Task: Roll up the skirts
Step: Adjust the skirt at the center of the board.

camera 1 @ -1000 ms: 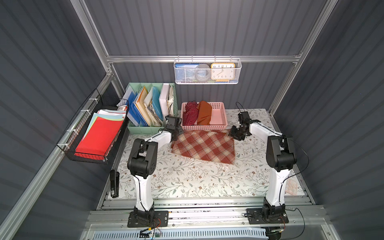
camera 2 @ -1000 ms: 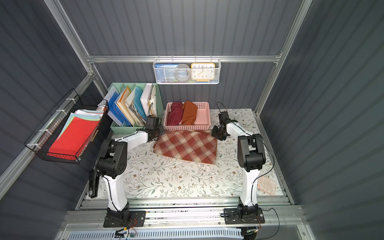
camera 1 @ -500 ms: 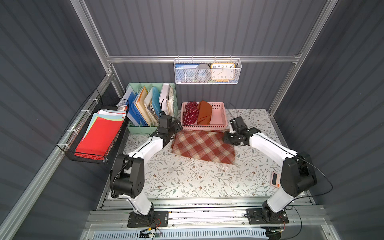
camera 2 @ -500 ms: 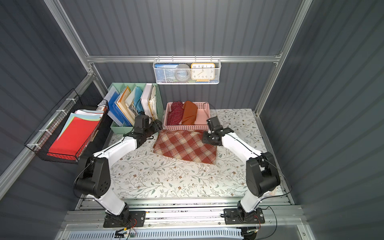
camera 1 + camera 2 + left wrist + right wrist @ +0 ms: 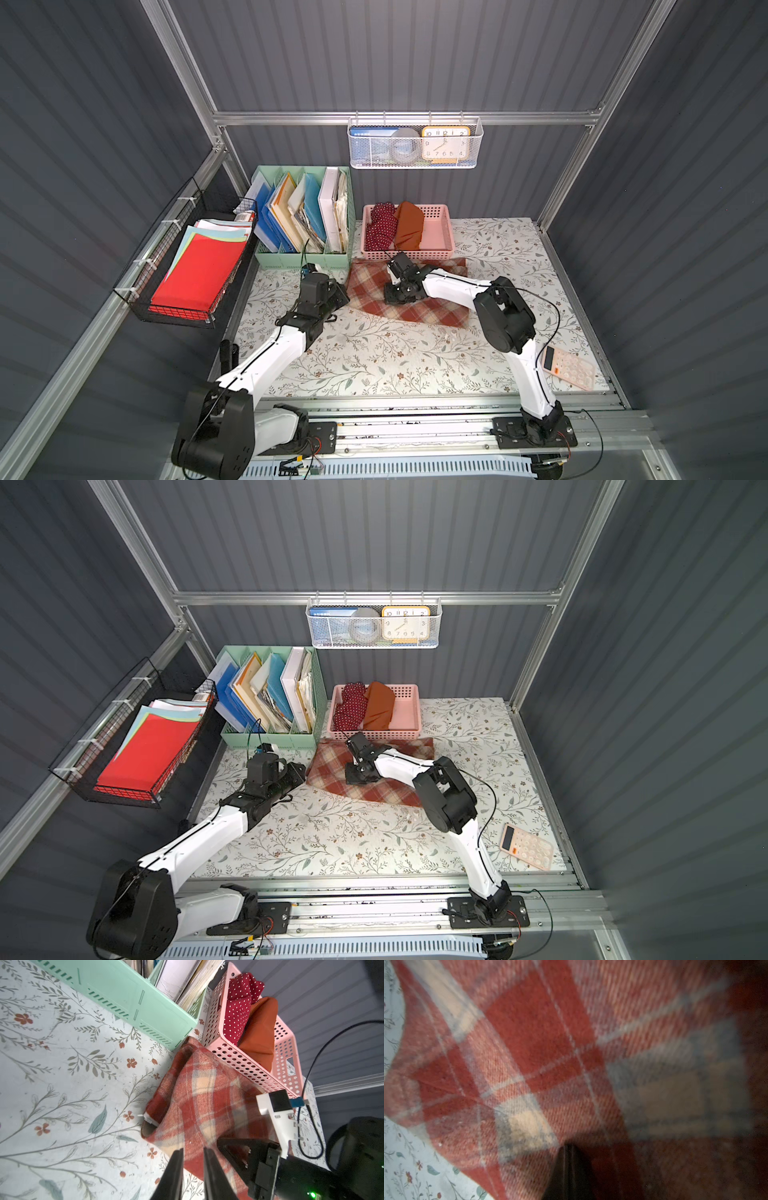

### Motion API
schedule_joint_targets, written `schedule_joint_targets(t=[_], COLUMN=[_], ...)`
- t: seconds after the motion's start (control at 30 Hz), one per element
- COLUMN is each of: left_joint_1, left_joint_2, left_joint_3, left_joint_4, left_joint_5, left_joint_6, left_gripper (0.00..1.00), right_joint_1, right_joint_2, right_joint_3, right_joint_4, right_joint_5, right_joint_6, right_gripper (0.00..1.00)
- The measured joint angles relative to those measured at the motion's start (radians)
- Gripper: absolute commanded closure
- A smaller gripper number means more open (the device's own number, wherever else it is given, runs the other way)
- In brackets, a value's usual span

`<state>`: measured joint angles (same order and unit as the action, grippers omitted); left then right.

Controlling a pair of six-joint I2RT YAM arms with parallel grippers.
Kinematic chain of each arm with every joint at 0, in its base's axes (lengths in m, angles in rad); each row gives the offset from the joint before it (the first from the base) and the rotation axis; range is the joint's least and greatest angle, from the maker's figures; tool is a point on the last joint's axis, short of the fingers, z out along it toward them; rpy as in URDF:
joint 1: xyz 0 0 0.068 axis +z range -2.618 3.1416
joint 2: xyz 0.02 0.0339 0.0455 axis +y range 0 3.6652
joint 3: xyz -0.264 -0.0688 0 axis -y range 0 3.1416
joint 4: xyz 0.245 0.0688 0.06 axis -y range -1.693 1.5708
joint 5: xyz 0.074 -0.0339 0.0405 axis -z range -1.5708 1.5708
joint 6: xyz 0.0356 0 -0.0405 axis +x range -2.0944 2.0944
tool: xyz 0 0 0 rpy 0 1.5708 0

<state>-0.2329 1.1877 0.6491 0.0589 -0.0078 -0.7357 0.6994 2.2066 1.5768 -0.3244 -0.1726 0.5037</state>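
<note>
plaid skirt, red-and-cream woolly cloth (image 5: pixel 432 312) (image 5: pixel 374 789): spread on the floral table cover (image 5: pixel 395 357), far middle, far edge right against the near wall of the pink perforated plastic basket (image 5: pixel 446 232)

left gripper (image 5: pixel 343 293) (image 5: pixel 300 771): above and just left of the skirt's left edge, not touching it. left wrist view: left gripper (image 5: pixel 192 1150) fingers nearly together, narrow slot with nothing held in it; the cloth lies on the table below the fingers and its hem gapes open

right gripper (image 5: pixel 395 297) (image 5: pixel 355 778): down on the skirt left of its middle, near the left gripper, the two apart. right wrist view: right gripper (image 5: pixel 569 1147) fingers pressed flat together, tip in the plaid cloth (image 5: pixel 529 1043), weave lines run in to the tip, reads as a pinch on a fold

left arm: reaches from its near-left base, long white link low over the table heading far and right, wrist cocked toward the skirt edge

right arm: upper link climbs from the near-right base, black elbow above the skirt's near-right corner, forearm runs left across the skirt, gripper pointing down

other two skirts, both in the pink basket, side by side and touching: dark red white-dotted cloth (image 5: pixel 380 228) (image 5: pixel 236 1012) on the left, plain rust-orange cloth (image 5: pixel 409 226) (image 5: pixel 259 1032) to its right; right part of the basket bare

mint-green plastic file organiser (image 5: pixel 303 259) stands just left of the basket, its near-right corner close to the skirt's far-left corner
</note>
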Motion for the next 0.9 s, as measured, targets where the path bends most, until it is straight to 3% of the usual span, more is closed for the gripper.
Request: schedule_joint_targets(t=[0.13, 0.27, 0.4, 0.53, 0.63, 0.73, 0.83, 0.9], left_joint_1=[0.0, -0.005, -0.078, -0.256, -0.364, -0.432, -0.456, -0.457], left_joint_2=[-0.078, -0.068, 0.018, 0.129, 0.208, 0.231, 0.206, 0.168], left_joint_3=[-0.055, -0.092, -0.096, -0.079, -0.034, 0.034, 0.092, 0.106], left_joint_4=[0.003, 0.029, 0.063, 0.092, 0.092, 0.034, -0.055, -0.12], left_joint_5=[0.001, 0.033, 0.052, 0.057, 0.066, 0.056, 0.014, -0.018], left_joint_6=[-0.021, -0.037, -0.052, -0.069, -0.072, -0.061, -0.04, -0.026], left_gripper=[0.8, 0.73, 0.65, 0.6, 0.54, 0.51, 0.45, 0.41], right_joint_1=[0.025, 0.063, 0.075, -0.011, -0.101, -0.126, -0.143, -0.171], right_joint_2=[-0.225, -0.454, -0.684, -0.822, -0.821, -0.795, -0.779, -0.755], right_joint_3=[-0.345, -0.63, -0.793, -0.817, -0.764, -0.678, -0.594, -0.542], right_joint_4=[0.085, 0.069, -0.092, -0.213, -0.274, -0.312, -0.31, -0.294], right_joint_5=[-0.062, -0.098, 0.028, 0.184, 0.25, 0.306, 0.348, 0.367], right_joint_6=[0.03, 0.059, 0.083, 0.081, 0.061, 0.028, -0.006, -0.027], right_gripper=[1.0, 1.0, 0.84, 0.82, 0.8, 0.64, 0.43, 0.35])
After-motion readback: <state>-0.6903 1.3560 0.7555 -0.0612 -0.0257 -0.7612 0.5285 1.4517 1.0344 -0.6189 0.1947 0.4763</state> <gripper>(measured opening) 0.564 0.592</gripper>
